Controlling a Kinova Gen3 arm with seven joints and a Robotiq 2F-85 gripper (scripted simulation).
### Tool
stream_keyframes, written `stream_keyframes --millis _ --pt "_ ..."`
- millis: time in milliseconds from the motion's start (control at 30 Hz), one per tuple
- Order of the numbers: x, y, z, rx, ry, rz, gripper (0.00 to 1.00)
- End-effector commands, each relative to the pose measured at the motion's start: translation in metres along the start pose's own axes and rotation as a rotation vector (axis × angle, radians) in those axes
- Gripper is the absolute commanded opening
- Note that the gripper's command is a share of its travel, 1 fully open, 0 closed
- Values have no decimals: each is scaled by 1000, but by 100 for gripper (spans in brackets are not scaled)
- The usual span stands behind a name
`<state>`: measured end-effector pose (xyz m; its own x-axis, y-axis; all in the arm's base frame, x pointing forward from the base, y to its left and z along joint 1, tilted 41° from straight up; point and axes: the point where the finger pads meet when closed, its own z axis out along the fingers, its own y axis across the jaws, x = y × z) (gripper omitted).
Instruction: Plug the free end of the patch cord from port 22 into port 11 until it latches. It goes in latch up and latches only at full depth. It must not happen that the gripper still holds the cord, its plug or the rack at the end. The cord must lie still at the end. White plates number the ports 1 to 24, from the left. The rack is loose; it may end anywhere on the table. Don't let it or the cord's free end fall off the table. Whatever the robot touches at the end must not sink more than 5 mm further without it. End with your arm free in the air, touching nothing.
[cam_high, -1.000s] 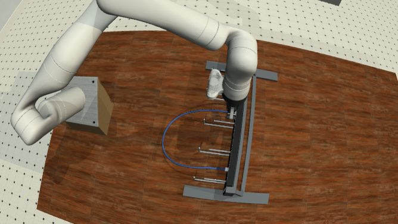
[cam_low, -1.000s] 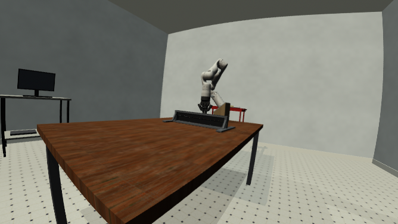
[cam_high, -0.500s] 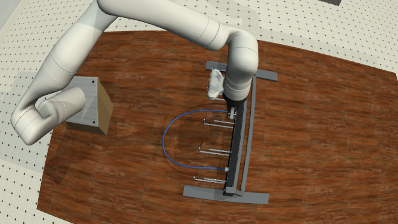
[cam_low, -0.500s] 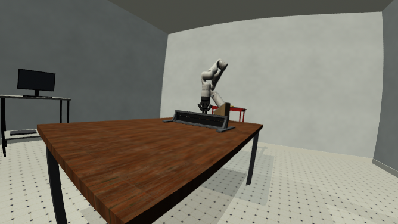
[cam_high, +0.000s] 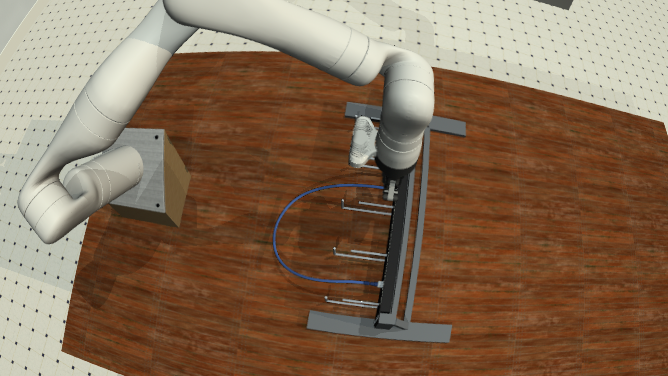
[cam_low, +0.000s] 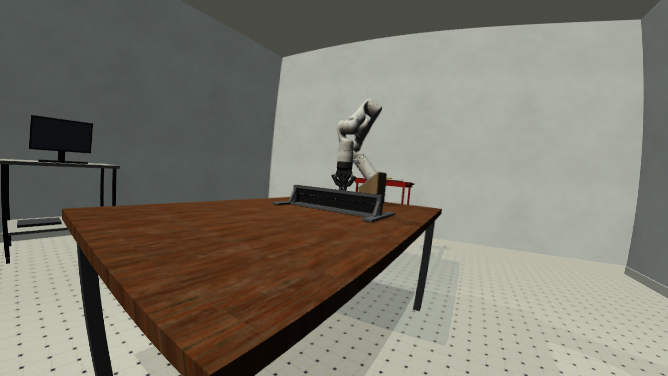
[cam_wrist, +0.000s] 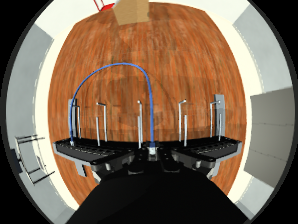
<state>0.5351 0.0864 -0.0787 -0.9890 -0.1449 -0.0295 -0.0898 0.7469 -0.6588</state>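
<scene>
Blue cord's plug (cam_high: 386, 189) pinched in pincer (cam_high: 390, 190) at rack (cam_high: 395, 240) face.

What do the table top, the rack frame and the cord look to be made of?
Table top: wood, reddish plank grain, low sheen. Rack frame: matte grey, flat bars, likely painted metal. Patch cord: thin blue jacket bending in a smooth loop, probably flexible plastic.

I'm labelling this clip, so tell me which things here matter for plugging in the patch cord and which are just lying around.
Part of the job:
blue patch cord
its free plug, held in the gripper
rack with the ports
table

Just lying about:
monitor on a desk
red stand
keyboard
</scene>
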Motion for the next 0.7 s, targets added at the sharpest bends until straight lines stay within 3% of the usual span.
stream_keyframes --millis 0,300,333,667 --pt "-3 0 -2 -1 -8 1 0" --pt "-3 0 -2 -1 -8 1 0" --pt "0 0 -1 -1 -2 0 37" --pt "0 0 -2 -1 -2 0 37"
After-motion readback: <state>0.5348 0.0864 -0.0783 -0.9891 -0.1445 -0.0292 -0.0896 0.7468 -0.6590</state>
